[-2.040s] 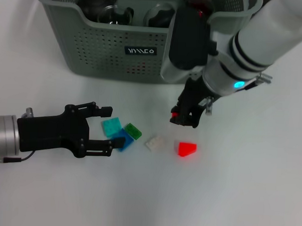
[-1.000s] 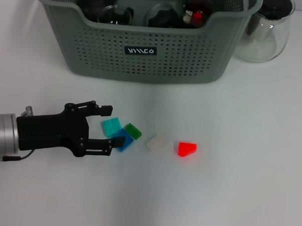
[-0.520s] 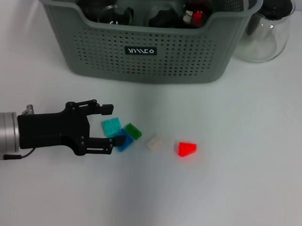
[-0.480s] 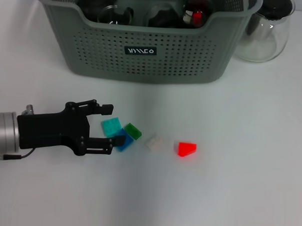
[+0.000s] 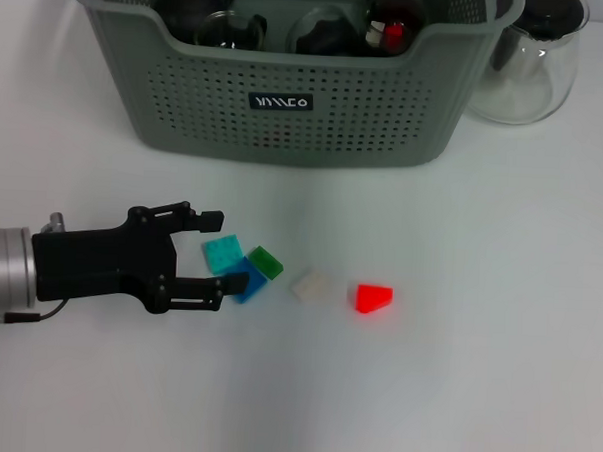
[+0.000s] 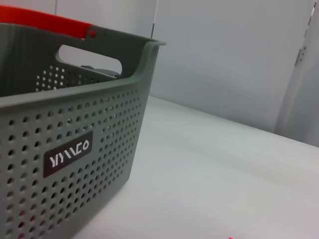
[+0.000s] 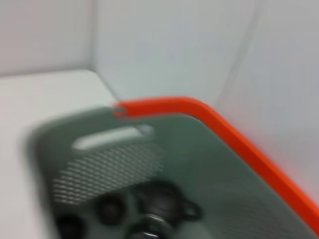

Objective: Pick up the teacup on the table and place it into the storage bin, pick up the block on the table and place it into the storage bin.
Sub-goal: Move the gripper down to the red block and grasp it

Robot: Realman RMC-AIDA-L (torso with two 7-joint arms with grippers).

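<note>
Five small blocks lie on the white table: teal (image 5: pixel 222 253), blue (image 5: pixel 245 281), green (image 5: pixel 265 261), white (image 5: pixel 309 285) and red (image 5: pixel 373 298). My left gripper (image 5: pixel 213 262) hovers low over the table just left of them, open, its fingertips bracketing the teal and blue blocks. The grey-green storage bin (image 5: pixel 287 100) stands at the back; its labelled wall (image 6: pixel 67 157) fills the left part of the left wrist view. Dark glass teacups (image 5: pixel 215 22) and a small red piece (image 5: pixel 393 34) lie inside it. My right gripper is out of view; its wrist camera looks down into the bin (image 7: pixel 124 164).
A clear glass teapot (image 5: pixel 534 66) stands to the right of the bin. An orange handle (image 7: pixel 209 119) runs along the bin's rim. White table stretches in front of and to the right of the blocks.
The right arm, which hung over the blocks two seconds ago, has left the head view. The left gripper has hardly moved and stays open.
</note>
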